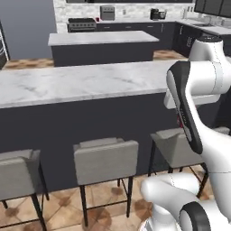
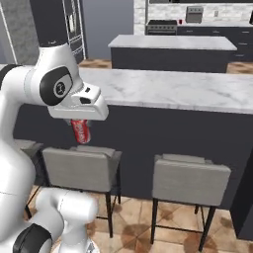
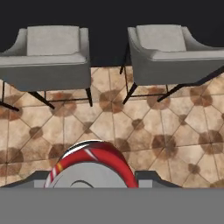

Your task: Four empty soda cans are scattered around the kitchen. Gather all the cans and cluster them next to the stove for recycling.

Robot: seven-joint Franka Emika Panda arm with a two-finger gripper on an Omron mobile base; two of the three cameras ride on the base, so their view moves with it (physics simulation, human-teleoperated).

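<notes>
— Red soda can (image 3: 91,164), right under the hand camera: silver top toward the lens, red wall curving round it. Is it held?

— Yes. From the right base view the gripper (image 2: 79,123) hangs under the white hand with its fingers clamped on that same can, which points downward and slightly tilted, clear of everything else.

— What lies below it?

— Brown patterned tile floor (image 3: 131,127) and two grey stools (image 3: 50,54) side by side (their thin dark legs splay out over the tiles). The can hangs above the near stool (image 2: 81,168) in the right base view, in front of the dark face of the long marble table (image 1: 76,83).

— And from the left?

— A sliver of red (image 1: 180,121) shows just behind the arm's dark elbow joint; the fingers themselves I cannot make out there.

— Where is the stove?

— Far back, against the pale brick wall: the black stove (image 1: 81,25), beyond a second island (image 1: 101,38). A small red object (image 1: 97,19), too small to identify, stands on the counter just beside it, with a grey boxy appliance (image 1: 107,12) a little further along.

— So the held can is well apart from the stove?

— Well apart, with both marble tops between.
</notes>
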